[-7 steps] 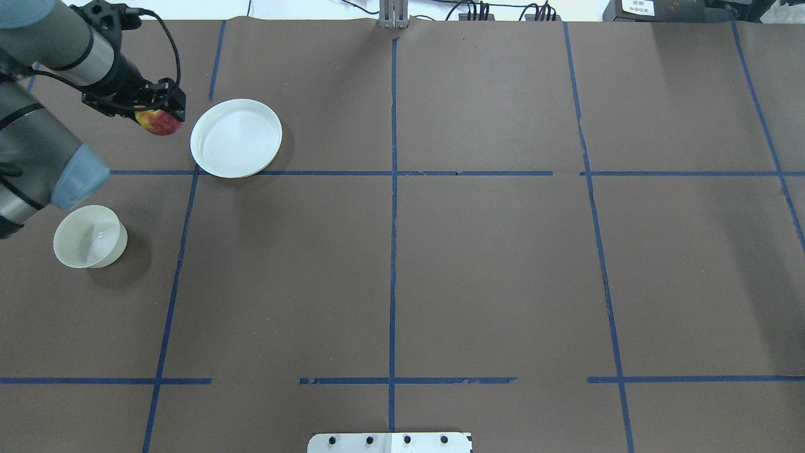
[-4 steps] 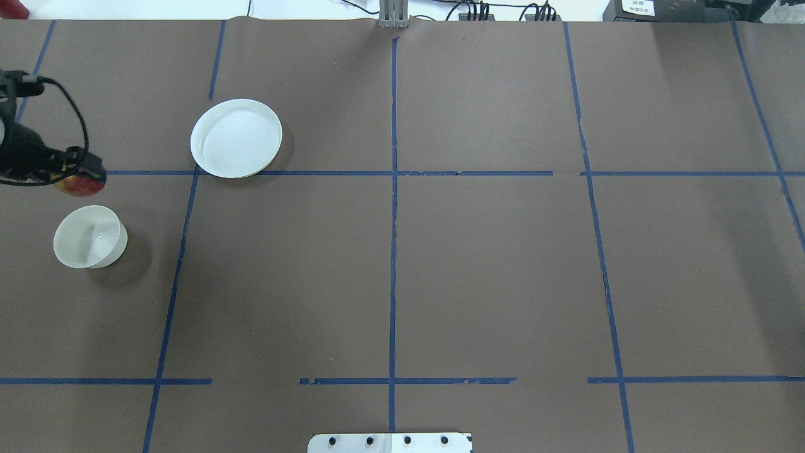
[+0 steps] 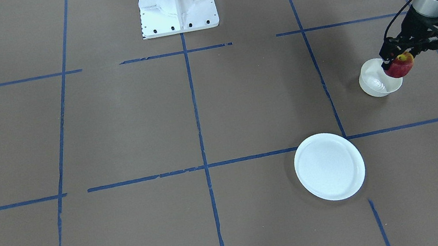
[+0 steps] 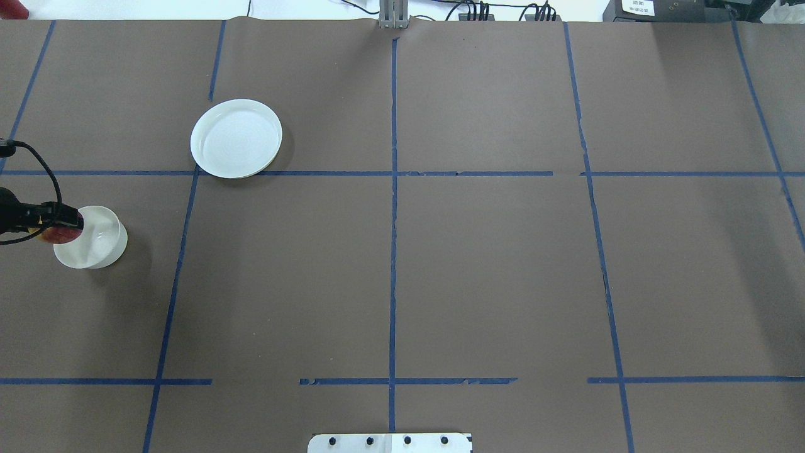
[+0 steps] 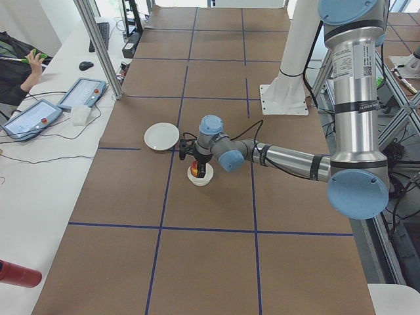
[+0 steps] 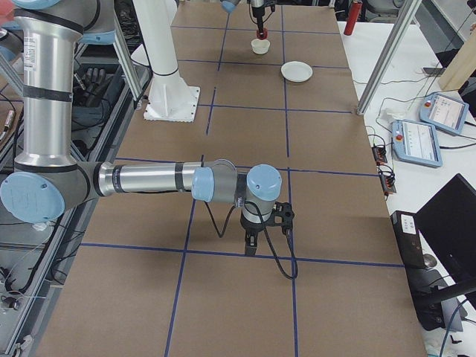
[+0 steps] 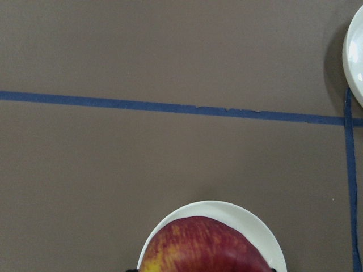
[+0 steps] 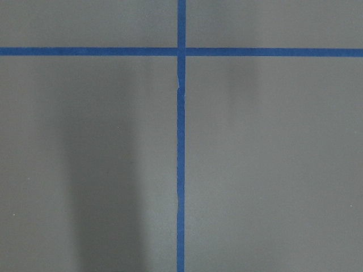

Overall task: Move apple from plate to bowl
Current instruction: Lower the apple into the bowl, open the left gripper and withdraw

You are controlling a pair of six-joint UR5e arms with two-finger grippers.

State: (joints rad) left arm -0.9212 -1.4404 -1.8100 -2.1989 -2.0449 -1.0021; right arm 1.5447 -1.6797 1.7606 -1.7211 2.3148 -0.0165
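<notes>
Left gripper (image 3: 398, 61) is clamped on the apple (image 3: 400, 67), which hangs between its fingers, above the bowl's (image 3: 374, 84) left rim. The plate (image 3: 329, 167) sits well apart.

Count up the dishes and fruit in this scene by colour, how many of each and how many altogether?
White: 2, the plate and the bowl
Red: 1, the apple
Total: 3
</notes>
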